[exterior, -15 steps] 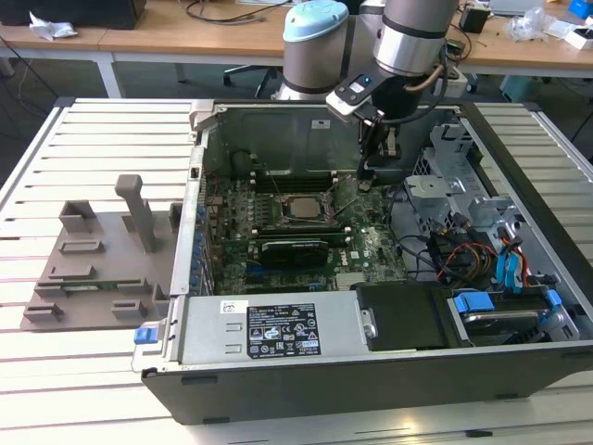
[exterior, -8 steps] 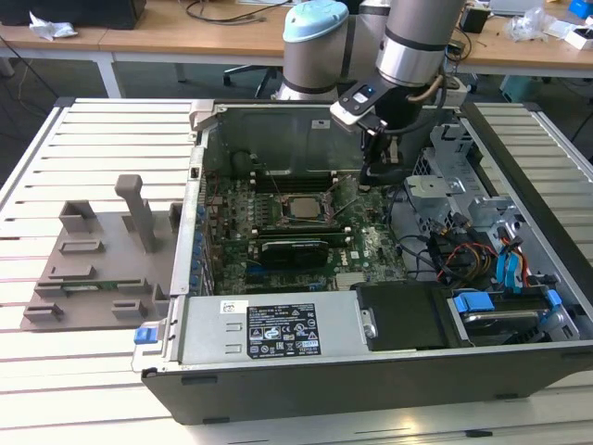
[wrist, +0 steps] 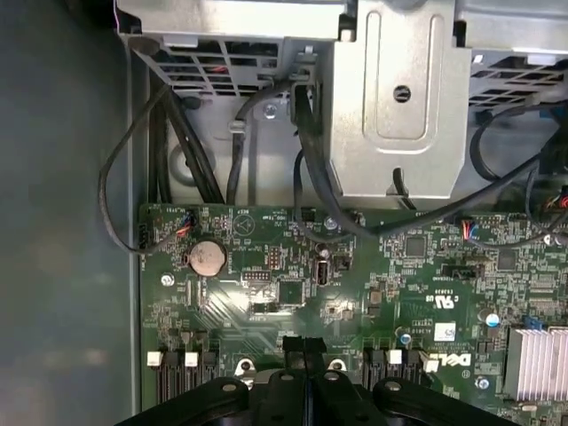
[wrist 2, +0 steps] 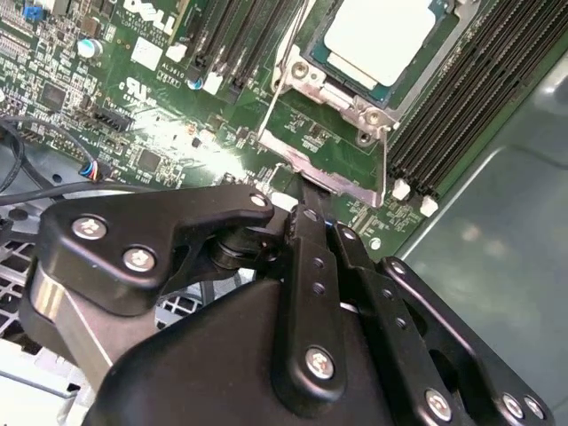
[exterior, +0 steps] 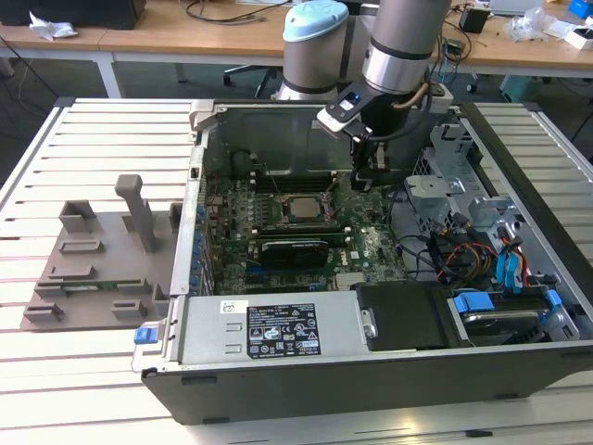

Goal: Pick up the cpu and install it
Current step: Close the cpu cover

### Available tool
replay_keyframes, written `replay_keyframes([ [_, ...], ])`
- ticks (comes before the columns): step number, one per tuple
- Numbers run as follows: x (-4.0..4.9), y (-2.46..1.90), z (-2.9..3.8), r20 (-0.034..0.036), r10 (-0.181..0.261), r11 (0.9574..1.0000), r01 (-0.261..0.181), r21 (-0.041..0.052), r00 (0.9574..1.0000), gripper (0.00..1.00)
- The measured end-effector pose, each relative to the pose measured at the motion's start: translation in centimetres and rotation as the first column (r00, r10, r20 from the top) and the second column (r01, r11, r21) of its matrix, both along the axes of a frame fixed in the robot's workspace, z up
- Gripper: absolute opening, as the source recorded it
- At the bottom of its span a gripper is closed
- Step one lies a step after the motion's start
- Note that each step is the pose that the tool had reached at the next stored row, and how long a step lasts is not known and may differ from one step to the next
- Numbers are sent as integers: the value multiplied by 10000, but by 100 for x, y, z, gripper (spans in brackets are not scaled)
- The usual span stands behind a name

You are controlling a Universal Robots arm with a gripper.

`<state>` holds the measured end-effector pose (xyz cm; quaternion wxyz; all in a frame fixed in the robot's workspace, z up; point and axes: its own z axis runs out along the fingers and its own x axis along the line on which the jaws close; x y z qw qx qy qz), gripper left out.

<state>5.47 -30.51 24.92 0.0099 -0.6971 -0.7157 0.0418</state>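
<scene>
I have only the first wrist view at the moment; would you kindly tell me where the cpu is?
Observer: In the second wrist view the cpu sits inside the socket frame, silver top up.
Operator: Thank you. How near are we to it?
Observer: The gripper is shut, its tip at that frame's edge; touching or not, I cannot tell.
Operator: And farther off?
Observer: In the exterior view a grey tray lies on the table, at the exterior view's left of the case.
</scene>
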Motion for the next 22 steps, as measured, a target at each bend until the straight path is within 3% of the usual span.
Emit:
replay_keyframes([
  [22, -281, 0, -2, 0, -1, 10000, 1, 0, 10000, 10],
])
